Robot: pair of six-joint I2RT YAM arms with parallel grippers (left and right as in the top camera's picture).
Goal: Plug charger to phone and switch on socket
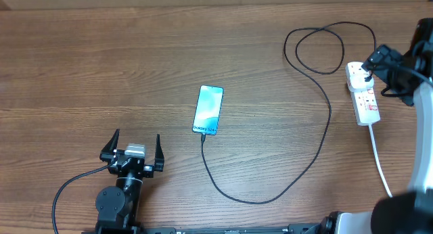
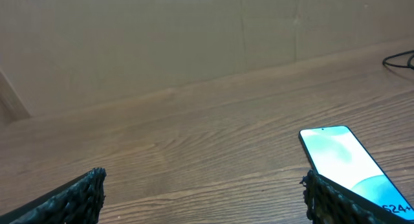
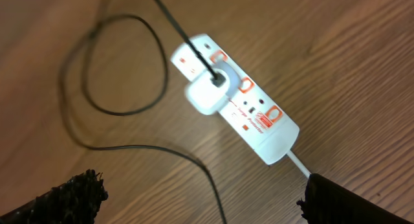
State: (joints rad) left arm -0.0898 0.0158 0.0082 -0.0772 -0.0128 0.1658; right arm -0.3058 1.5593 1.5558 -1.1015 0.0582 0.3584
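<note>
The phone [image 1: 208, 110] lies flat mid-table with its blue-white screen up; its far part also shows at the lower right of the left wrist view [image 2: 346, 159]. The charger cable [image 1: 318, 136] runs from the phone's near edge, curves right and loops back to the socket [image 1: 362, 93]. Seen from the right wrist, the cable enters a white plug [image 3: 210, 94] seated in the socket [image 3: 259, 117], which has red-marked switches. My left gripper [image 1: 135, 147] [image 2: 203, 182] stands open, near and left of the phone. My right gripper [image 1: 376, 63] [image 3: 202, 185] hangs open above the socket, holding nothing.
The socket's thick white cord [image 1: 379, 159] runs toward the table's near right edge. The cable loop [image 1: 318, 48] lies behind and left of the socket. Bare wood [image 1: 88, 65] covers the table's left half, with a plain wall beyond it in the left wrist view.
</note>
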